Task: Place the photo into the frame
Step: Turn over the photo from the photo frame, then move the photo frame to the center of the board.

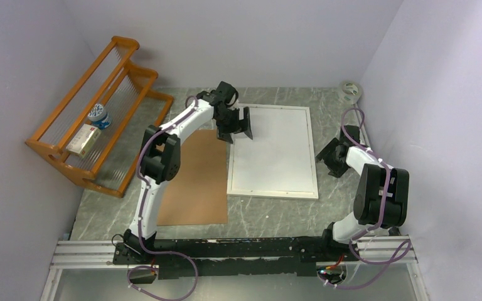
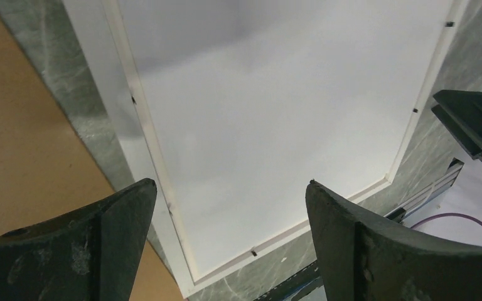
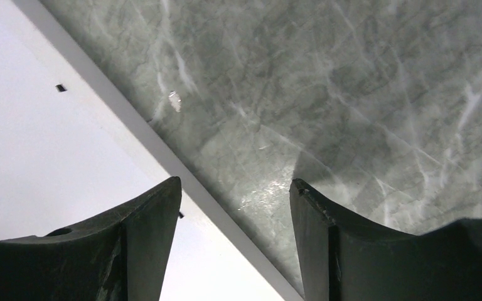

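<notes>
In the top external view, the frame is seen lying flat on the marble table, in front of the 2 arms. Its opening is filled by a plain white sheet. No print is shown on it, so whether it is the photo turned face down cannot be settled. A brown backing board is laid on the table just beside the frame's left edge, and its far end is hidden under the left arm. The left gripper is held over the frame's far left corner with its jaws spread wide and nothing between them. The right gripper is placed low, just beside the frame's right edge, and its jaws are hard to make out from here. An orange wooden rack is set at the far left, with a box and a small container that cannot be read. In the left wrist view, the left gripper is shown wide apart and empty above the white sheet. The frame is cut off at the top, small dark tabs are seen along its inner lip, and the backing board is cropped at the left. In the right wrist view, the right gripper is shown parted, with nothing held, over the frame rim and bare table.
</notes>
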Tool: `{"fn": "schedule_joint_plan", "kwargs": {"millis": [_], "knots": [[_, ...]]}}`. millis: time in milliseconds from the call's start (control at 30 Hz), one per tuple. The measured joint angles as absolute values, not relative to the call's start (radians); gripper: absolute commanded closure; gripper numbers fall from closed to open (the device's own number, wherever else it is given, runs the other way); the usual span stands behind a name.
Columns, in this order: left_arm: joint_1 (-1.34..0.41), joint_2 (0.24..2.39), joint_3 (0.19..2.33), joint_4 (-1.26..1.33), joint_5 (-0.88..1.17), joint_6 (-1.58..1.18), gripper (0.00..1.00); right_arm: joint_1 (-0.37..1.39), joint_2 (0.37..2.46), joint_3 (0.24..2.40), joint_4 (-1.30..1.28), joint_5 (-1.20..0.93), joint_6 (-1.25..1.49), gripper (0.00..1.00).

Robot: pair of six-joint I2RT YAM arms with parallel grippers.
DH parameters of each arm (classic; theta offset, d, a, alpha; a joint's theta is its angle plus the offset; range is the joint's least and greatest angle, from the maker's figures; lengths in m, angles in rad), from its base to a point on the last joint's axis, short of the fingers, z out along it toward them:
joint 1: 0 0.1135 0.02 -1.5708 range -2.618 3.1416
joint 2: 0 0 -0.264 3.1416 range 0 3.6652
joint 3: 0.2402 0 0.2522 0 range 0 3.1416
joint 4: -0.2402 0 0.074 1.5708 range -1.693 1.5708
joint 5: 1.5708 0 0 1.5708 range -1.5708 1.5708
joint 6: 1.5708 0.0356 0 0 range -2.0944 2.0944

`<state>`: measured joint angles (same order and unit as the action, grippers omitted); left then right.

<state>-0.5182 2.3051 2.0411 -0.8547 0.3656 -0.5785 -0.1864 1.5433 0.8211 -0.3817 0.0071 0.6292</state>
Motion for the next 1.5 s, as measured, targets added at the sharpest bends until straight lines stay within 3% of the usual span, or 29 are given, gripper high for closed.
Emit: {"fn": "schedule_joint_plan", "kwargs": {"millis": [300, 667, 867, 1033, 1500], "knots": [[-0.487, 2.209, 1.978, -0.832, 0.342, -0.559, 0.06, -0.187, 1.541, 0.821, -0.339, -0.148, 0.608, 0.31], [-0.453, 2.303, 1.945, -0.836, 0.361, -0.559, 0.06, -0.187, 1.583, 0.825, -0.318, -0.260, 0.593, 0.33], [-0.448, 2.318, 1.921, -0.810, 0.435, -0.562, 0.20, -0.187, 1.608, 0.836, -0.297, -0.322, 0.587, 0.34], [-0.445, 2.318, 1.871, -0.748, 0.540, -0.561, 0.25, -0.194, 1.644, 0.865, -0.278, -0.348, 0.582, 0.36], [-0.422, 2.288, 1.837, -0.721, 0.533, -0.551, 0.15, -0.185, 1.659, 0.946, -0.306, -0.232, 0.614, 0.34]]}}
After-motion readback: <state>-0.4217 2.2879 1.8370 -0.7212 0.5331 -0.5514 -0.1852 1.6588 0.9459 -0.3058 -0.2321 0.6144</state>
